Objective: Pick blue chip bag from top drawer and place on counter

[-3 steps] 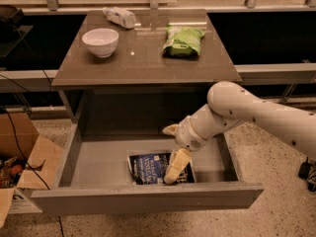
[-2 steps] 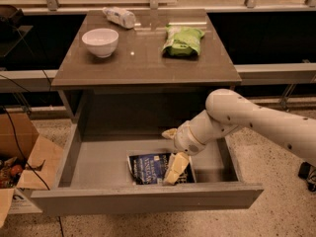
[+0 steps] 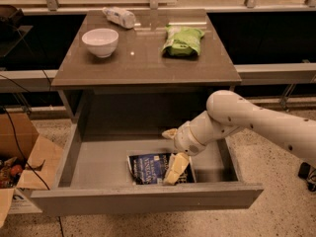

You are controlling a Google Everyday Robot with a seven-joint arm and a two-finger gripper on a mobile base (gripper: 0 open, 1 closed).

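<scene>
Currently doing: pick step, bag not yet clamped
Camera view: gripper (image 3: 170,157) down inside top drawer (image 3: 98,162), claw spread wide, one finger (image 3: 177,168) lying on blue chip bag (image 3: 148,168)
Bag: flat on drawer floor, near front panel
Counter (image 3: 143,63): white bowl (image 3: 100,41), light green chip bag (image 3: 183,41)
Next: likely close on bag, lift clear of drawer front, set down on counter

Glossy white tubular arm (image 3: 256,120), dark-speckled, ribbed wrist (image 3: 190,138), pale yellow jaws inside the top drawer (image 3: 98,162).
</scene>
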